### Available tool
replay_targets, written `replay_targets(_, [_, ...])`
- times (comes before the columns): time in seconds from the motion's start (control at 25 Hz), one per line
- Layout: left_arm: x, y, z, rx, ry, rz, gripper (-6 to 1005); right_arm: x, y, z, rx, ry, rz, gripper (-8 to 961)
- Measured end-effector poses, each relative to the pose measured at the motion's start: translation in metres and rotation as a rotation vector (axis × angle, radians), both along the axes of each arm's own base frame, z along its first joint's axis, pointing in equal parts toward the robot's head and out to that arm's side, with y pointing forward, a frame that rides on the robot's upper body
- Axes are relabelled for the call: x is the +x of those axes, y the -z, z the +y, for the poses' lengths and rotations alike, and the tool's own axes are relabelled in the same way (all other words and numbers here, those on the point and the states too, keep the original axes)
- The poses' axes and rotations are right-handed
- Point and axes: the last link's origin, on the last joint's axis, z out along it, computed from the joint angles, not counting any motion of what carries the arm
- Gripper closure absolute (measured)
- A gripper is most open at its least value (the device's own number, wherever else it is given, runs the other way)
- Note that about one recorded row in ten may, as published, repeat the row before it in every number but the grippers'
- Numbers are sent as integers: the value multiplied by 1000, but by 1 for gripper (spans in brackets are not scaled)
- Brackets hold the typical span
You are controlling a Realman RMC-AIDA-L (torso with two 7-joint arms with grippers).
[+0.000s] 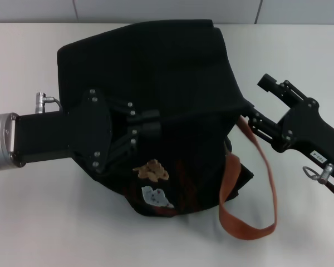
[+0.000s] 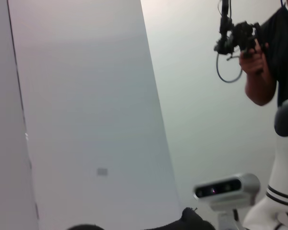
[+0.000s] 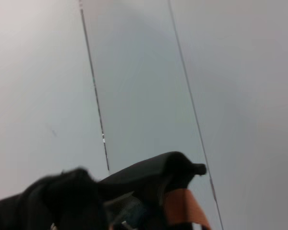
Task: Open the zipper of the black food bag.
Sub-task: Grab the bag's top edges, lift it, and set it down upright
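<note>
The black food bag (image 1: 156,61) stands in the middle of the white table, with a tan bear patch (image 1: 152,171) and a white patch (image 1: 157,196) on its near side. One rust-brown strap (image 1: 250,222) hangs in a loop at its right. I cannot make out the zipper against the black fabric. My left gripper (image 1: 156,122) reaches in from the left and lies over the bag's near upper face. My right gripper (image 1: 255,102) is open at the bag's right edge, its lower finger (image 1: 250,119) against the fabric by the strap. The right wrist view shows the bag's top (image 3: 149,175) and the strap (image 3: 182,206).
The white table (image 1: 44,222) runs to a tiled wall at the back. In the left wrist view a person (image 2: 261,72) holds a hand-held device up high, and the robot's head camera (image 2: 225,189) and white body (image 2: 283,158) show beyond a sliver of the bag (image 2: 192,220).
</note>
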Motion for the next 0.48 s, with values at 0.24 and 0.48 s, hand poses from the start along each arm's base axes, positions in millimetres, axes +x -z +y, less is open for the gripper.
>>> replay_targets(0.24, [2,-5,4,17,-4,-25,921,-8,4,-4,105,-90,-63,234])
replay_targets(0.48, [3,-3,6,16,-5,-16,921,-13,9,-9,210,-149,-131,255])
